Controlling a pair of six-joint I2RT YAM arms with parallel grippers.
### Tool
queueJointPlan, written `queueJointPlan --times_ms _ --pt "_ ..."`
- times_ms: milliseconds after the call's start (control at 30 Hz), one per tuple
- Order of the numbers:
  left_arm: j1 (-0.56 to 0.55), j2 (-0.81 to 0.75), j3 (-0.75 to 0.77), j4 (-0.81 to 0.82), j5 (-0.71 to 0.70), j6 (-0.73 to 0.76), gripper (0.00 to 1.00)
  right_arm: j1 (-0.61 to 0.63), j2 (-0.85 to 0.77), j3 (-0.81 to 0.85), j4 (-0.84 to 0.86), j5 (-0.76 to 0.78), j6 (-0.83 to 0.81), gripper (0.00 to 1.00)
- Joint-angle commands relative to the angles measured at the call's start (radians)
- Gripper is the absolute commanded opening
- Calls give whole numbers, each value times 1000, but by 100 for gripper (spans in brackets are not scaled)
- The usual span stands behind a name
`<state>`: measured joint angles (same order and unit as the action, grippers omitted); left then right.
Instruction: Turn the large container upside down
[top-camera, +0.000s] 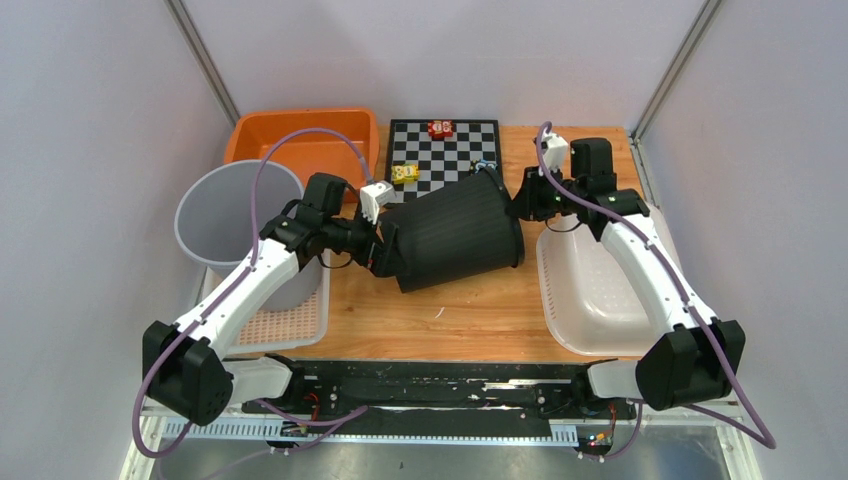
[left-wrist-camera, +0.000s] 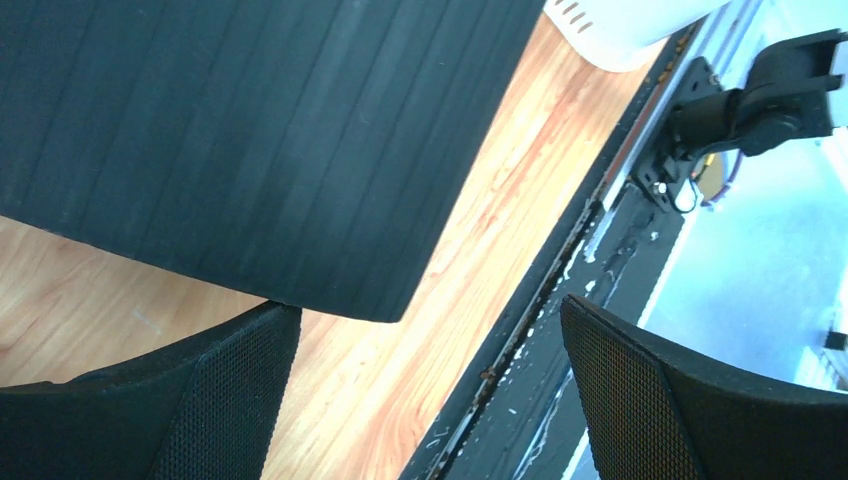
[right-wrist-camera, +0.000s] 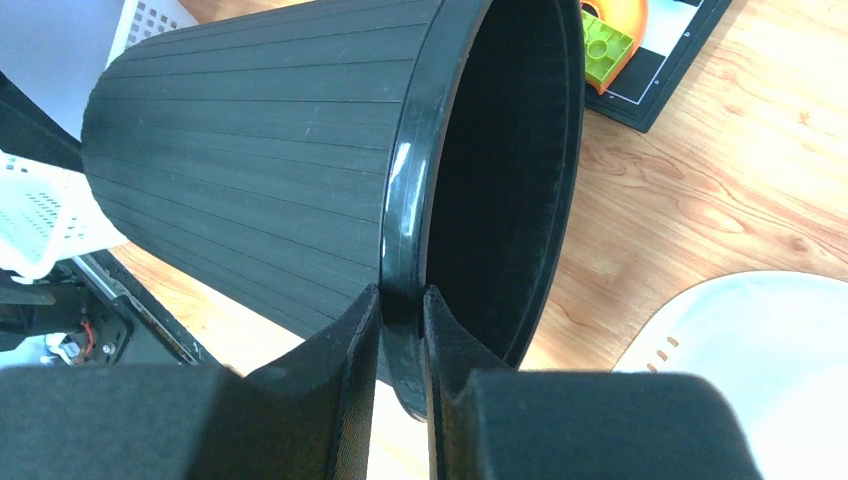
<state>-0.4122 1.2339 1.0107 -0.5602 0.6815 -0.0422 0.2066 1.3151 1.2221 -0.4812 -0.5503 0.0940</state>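
Mid-flip: large black container (top-camera: 455, 235) lying on its side at centre frame, rim clamped in the nearly closed right gripper (right-wrist-camera: 400, 305), left gripper (left-wrist-camera: 425, 340) spread wide and empty by the base; next, likely raising that base over the pinned rim

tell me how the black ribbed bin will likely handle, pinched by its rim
Probably stiff: the black bin shows an undistorted round mouth though the right gripper pinches only its rim. That glossy rim looks slippery, so the bin may swivel in such a thin grip. On its side, the round tapered wall seems apt to roll; the left gripper stands open by its base.
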Motion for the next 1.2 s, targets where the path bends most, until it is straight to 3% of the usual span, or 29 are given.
queueJointPlan --times_ms 0,567,1167 --pt "-7 -41 -15 224 146 -99 100 -21 53 10 -65 -99 53 5" --pt "-7 -96 11 439 189 -271 100 -50 92 28 -65 -317 108 4" --pt "-7 -137 111 442 214 -335 100 -74 41 -108 124 -494 264 4"
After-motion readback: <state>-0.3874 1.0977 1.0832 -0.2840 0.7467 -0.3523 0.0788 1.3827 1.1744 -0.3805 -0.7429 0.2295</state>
